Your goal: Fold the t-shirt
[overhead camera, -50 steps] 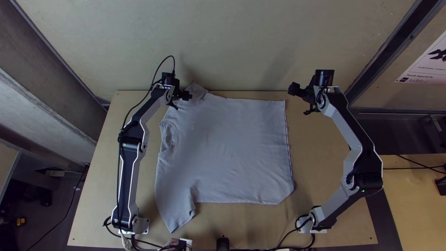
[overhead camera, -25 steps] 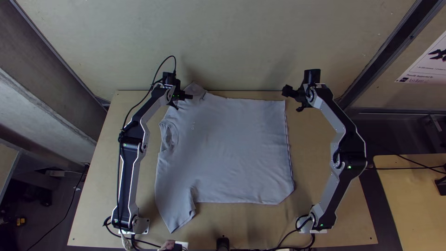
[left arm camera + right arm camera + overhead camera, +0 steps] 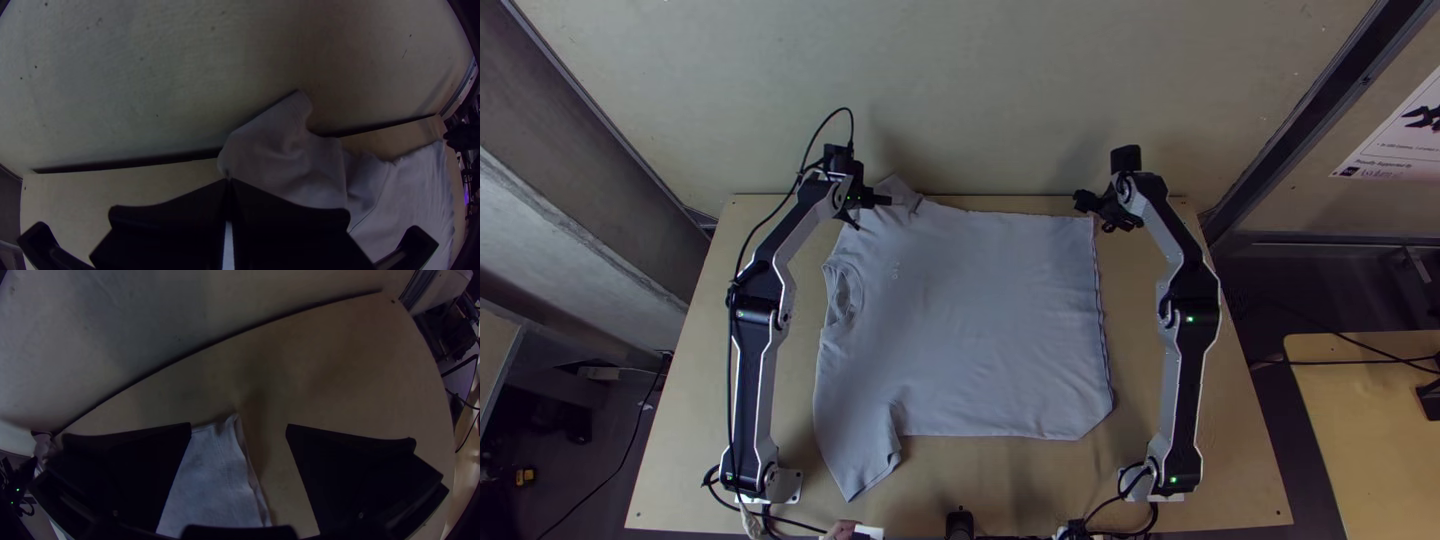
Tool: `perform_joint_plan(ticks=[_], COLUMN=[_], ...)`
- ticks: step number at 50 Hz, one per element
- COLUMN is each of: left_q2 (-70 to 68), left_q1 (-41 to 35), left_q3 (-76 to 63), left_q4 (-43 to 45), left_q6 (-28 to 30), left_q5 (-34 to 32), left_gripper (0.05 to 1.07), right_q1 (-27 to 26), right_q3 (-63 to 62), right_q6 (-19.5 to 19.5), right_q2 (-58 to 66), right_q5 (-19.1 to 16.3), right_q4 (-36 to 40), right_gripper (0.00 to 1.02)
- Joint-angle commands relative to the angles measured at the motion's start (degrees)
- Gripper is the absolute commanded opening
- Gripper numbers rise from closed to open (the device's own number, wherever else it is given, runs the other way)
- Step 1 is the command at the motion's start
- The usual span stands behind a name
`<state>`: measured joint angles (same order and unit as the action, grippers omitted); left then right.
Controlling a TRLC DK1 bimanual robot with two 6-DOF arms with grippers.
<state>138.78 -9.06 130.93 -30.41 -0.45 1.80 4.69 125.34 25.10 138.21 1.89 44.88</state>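
The grey t-shirt [image 3: 970, 320] lies spread out, its neck opening at the left, its hem at the right and one sleeve angled toward the near edge. In the top view my left gripper [image 3: 887, 201] is at the far sleeve. The left wrist view has the left gripper [image 3: 229, 182] shut with its tips on the bunched sleeve cloth [image 3: 285, 155]. My right gripper [image 3: 1083, 202] stands by the far hem corner. From its wrist view, the right gripper [image 3: 238, 427] is open, with the shirt's corner [image 3: 227, 445] between and beyond its fingers.
The wooden table [image 3: 1060, 490] has bare wood around the shirt. A pale wall [image 3: 980, 90] rises behind its far edge. A person's hand [image 3: 842, 528] and a white object [image 3: 868, 533] are at the near edge.
The right arm has swung left, bringing its gripper from beyond the shirt's right side to the far hem corner. My left gripper has risen slightly.
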Motion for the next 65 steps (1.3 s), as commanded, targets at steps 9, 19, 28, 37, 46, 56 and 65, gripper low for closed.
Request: perform_joint_plan(ticks=[9,19,28,37,46,56,65], left_q2=[-2.73,-2.73,-2.81,-3.6,-4.92,-6.15,-7.12], left_q1=[0.09,0.18,0.45,1.59,3.61,5.98,6.34], left_q3=[0.2,0.02,-0.5,-0.42,-0.33,-0.15,-0.15], left_q4=[-1.14,-2.02,-3.51,-3.42,-1.31,1.23,1.67], left_q6=[-0.96,-0.96,-2.1,-3.86,-4.47,-4.03,-3.33], left_q5=[1.19,2.06,2.06,2.06,1.8,1.8,1.45], left_gripper=[0.08,0.08,0.08,0.08,0.08,0.08,0.08], right_q1=[1.11,1.38,1.38,1.02,1.82,3.13,3.31], right_q3=[5.18,5.79,6.06,8.26,8.34,8.87,9.13], right_q6=[1.26,-0.49,-1.9,-1.99,-3.57,-5.59,-5.85], right_q2=[4.96,6.9,6.28,4.79,2.32,0.65,-0.49], right_q5=[-0.31,-0.4,0.04,0.75,0.83,1.01,1.1], right_q4=[3.19,3.46,3.81,2.58,-3.14,-7.0,-8.5], right_gripper=[0.57,0.21,0.03,0.03,0.03,0.03,0.03])
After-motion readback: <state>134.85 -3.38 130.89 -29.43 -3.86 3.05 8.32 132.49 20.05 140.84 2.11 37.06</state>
